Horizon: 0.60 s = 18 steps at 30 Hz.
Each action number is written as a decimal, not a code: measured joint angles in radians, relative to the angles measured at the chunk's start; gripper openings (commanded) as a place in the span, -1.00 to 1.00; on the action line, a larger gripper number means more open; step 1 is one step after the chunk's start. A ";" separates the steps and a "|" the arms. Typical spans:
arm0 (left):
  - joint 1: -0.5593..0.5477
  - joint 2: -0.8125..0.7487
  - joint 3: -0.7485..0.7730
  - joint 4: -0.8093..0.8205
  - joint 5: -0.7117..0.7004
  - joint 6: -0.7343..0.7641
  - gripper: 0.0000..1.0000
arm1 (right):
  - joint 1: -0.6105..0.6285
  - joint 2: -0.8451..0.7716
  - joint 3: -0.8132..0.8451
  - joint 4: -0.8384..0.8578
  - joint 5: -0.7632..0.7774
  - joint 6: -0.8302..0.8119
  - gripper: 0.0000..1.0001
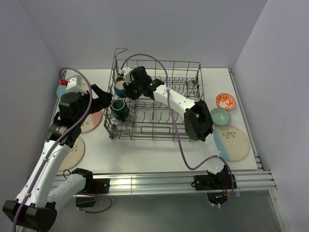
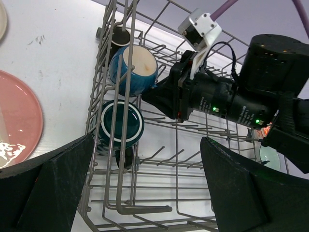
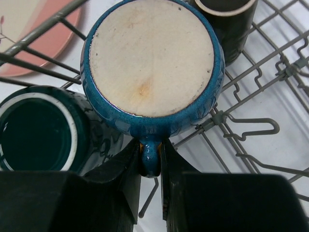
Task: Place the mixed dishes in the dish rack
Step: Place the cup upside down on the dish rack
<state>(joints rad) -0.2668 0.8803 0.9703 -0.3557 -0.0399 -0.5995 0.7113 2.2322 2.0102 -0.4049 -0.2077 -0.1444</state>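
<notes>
The grey wire dish rack [image 1: 183,82] stands mid-table. My right gripper [image 1: 128,89] reaches into its far left end and is shut on the handle [image 3: 150,159] of a blue mug [image 3: 152,63], whose cream base faces the wrist camera. The blue mug [image 1: 119,88] hangs tilted over the tines. A dark teal mug [image 1: 119,108] stands below it, and a black mug [image 3: 227,19] stands behind. My left gripper [image 1: 103,97] is open and empty just outside the rack's left wall; its wrist view [image 2: 145,193] looks through the wires.
Left of the rack lie a pink plate [image 1: 91,122], a cream plate [image 1: 75,152] and a blue-edged plate [image 1: 62,90]. On the right are an orange-red bowl [image 1: 225,101], a pale green bowl [image 1: 220,116] and a cream and blue plate [image 1: 232,142].
</notes>
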 measured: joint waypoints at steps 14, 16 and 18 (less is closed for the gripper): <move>0.002 -0.002 -0.019 -0.002 0.002 -0.015 0.98 | 0.023 0.072 0.026 0.016 0.074 0.135 -1.00; 0.002 -0.002 -0.019 0.000 0.002 -0.015 0.98 | 0.028 0.072 0.026 0.015 0.085 0.154 -1.00; 0.002 -0.003 -0.019 0.000 0.002 -0.016 0.98 | 0.031 0.072 0.026 0.015 0.095 0.175 -1.00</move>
<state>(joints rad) -0.2649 0.8776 0.9516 -0.3561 -0.0376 -0.6151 0.7418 2.3043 2.0357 -0.3901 -0.1127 0.0311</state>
